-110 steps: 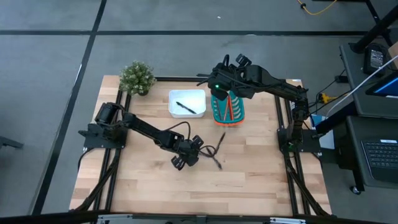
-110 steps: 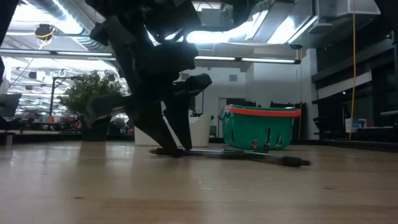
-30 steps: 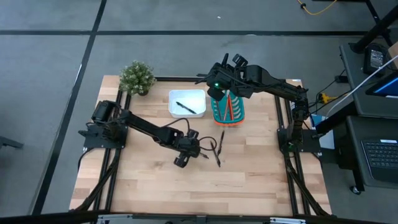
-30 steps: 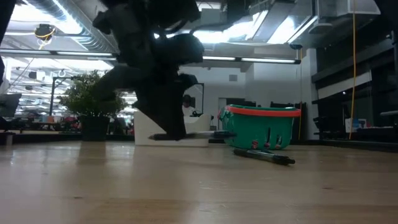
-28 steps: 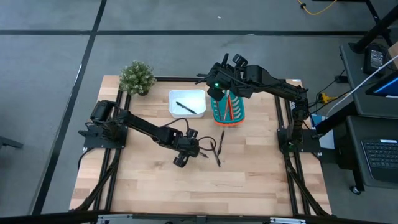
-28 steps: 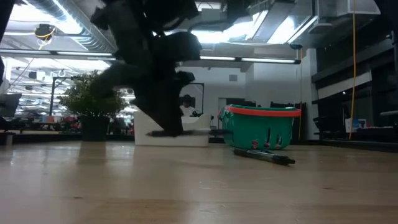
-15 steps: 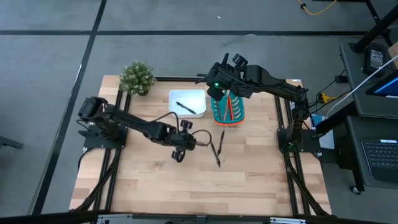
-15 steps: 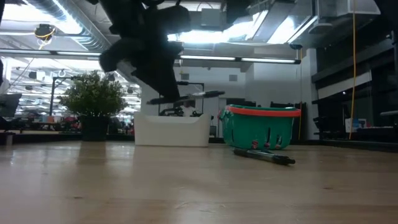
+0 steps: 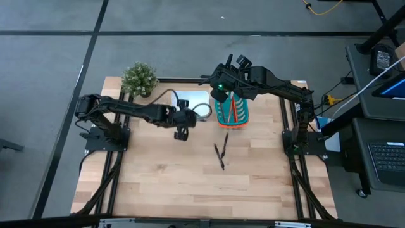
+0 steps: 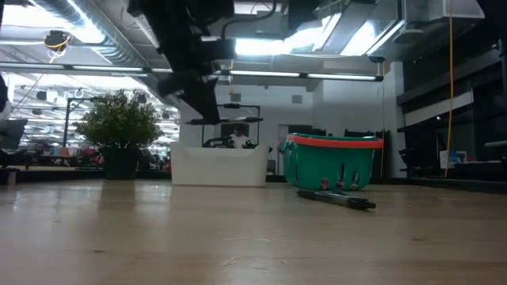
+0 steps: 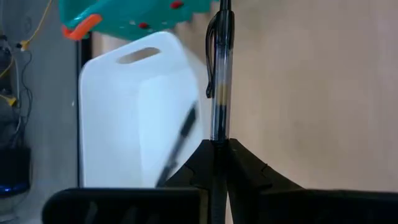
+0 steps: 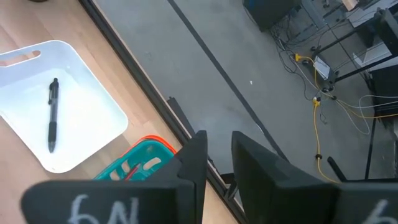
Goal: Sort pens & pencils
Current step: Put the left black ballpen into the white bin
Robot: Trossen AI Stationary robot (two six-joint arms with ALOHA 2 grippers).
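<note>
My left gripper [image 9: 187, 118] hovers at the near edge of the white tray [image 9: 200, 98], shut on a black pen [image 11: 219, 81]. In the low view the gripper [image 10: 207, 111] is well above the table, with the pen [image 10: 238, 120] sticking out level. Another pen [image 12: 53, 115] lies flat on the tray floor. Two more pens [image 9: 219, 154] lie crossed on the wood. Red and orange pencils [image 9: 232, 110] stand in the teal basket [image 9: 242, 118]. My right gripper [image 12: 218, 158] waits open above the basket's far side. My left gripper pinches the black pen near one end [image 11: 217, 138] between its two fingers, and the pen runs on straight ahead of them. It is lifted clear of the table and lies about level, pointing toward the teal basket.
A small potted plant [image 9: 139, 78] stands at the far left corner. The basket [image 10: 331, 162] sits right of the tray [image 10: 219, 167]. Bare wood stretches across the near half of the table. Black frame rails run along both sides.
My left gripper has risen and moved from the table's middle toward the far edge and somewhat left, up to the white tray. It has carried the pen along, lifted clear and level. The two crossed pens have shifted and turned a little, and the right arm stays where it was.
</note>
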